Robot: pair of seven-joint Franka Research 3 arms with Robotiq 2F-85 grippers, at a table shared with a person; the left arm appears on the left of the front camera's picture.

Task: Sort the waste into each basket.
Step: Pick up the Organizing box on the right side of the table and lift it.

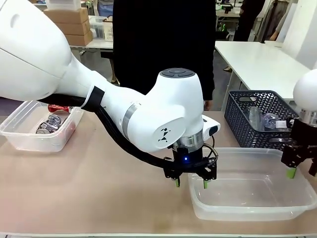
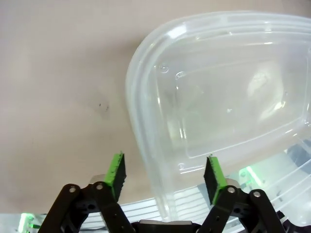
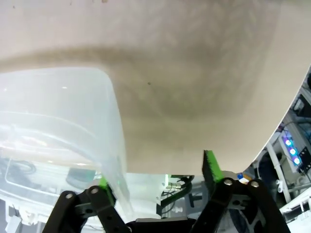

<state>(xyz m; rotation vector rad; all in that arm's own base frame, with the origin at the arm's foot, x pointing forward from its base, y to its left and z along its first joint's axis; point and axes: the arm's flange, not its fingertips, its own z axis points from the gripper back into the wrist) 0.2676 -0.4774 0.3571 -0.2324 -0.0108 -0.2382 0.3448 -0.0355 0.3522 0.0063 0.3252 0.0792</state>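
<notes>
One clear basket (image 1: pixel 20 141) stands at the left with a silver can (image 1: pixel 48 124) and a red can (image 1: pixel 59 108) in it. The other clear basket (image 1: pixel 247 214) stands at the front right with nothing in it. My left gripper (image 1: pixel 191 183) is open, its green fingertips straddling that basket's left rim. In the left wrist view the gripper (image 2: pixel 165 174) has the basket's side wall between its jaws. My right gripper (image 1: pixel 302 172) hangs open over the basket's right end. In the right wrist view the gripper (image 3: pixel 158 182) has the clear wall (image 3: pixel 114 145) just inside its left finger.
A dark lattice basket (image 1: pixel 237 124) behind the right clear basket holds clear plastic bottles (image 1: pixel 262 119). A person in black stands at the far side, one hand (image 1: pixel 207 105) by the table edge. Bare tabletop (image 1: pixel 99 188) lies between the two clear baskets.
</notes>
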